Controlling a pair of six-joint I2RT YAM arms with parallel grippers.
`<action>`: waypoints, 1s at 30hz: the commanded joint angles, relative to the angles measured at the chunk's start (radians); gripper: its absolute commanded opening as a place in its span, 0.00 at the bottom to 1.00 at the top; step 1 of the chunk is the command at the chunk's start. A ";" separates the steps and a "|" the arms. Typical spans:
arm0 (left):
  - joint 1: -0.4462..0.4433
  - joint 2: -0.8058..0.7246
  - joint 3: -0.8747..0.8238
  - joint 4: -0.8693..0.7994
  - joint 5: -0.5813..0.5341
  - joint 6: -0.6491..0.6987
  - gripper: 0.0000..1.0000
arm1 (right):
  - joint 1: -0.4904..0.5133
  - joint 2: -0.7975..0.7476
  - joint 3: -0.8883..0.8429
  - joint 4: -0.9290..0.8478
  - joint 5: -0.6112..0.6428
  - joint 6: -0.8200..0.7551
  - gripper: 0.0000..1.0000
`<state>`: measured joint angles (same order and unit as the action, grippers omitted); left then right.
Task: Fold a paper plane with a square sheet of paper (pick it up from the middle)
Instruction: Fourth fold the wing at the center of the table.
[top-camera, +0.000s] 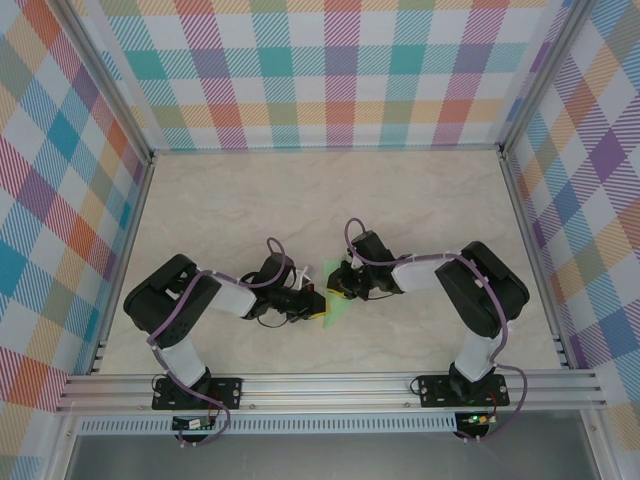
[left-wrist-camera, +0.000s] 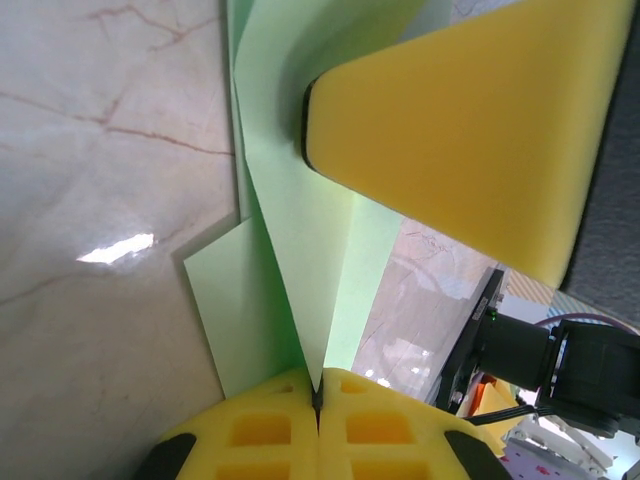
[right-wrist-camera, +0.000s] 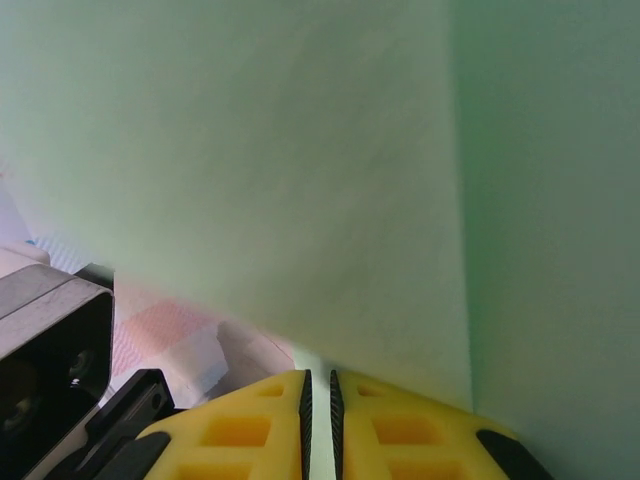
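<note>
Paper (top-camera: 335, 311): pale green and creased, low over the table (top-camera: 300, 200) near its front edge, between the two arms. Left gripper (left-wrist-camera: 318, 392): jaws closed tight on a raised fold of the paper, with flaps spreading to either side over the marbled surface. Right gripper (right-wrist-camera: 318, 392): jaws slightly open at the paper, only a sliver between them. In the left wrist view, one right finger (left-wrist-camera: 450, 130) touches the far end of the fold.
</note>
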<state>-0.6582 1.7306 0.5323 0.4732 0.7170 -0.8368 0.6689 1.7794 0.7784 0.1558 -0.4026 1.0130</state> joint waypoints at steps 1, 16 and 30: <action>-0.001 0.012 -0.009 -0.107 -0.041 0.032 0.08 | 0.006 0.034 0.005 -0.041 0.024 -0.005 0.16; -0.014 -0.030 0.014 -0.189 -0.007 0.082 0.14 | 0.006 0.043 -0.004 -0.060 0.030 -0.014 0.15; -0.020 -0.044 0.041 -0.277 0.047 0.156 0.10 | 0.006 0.054 -0.001 -0.070 0.030 -0.014 0.15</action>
<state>-0.6643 1.6985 0.5716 0.3161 0.7147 -0.7242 0.6689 1.7859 0.7811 0.1562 -0.4122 1.0122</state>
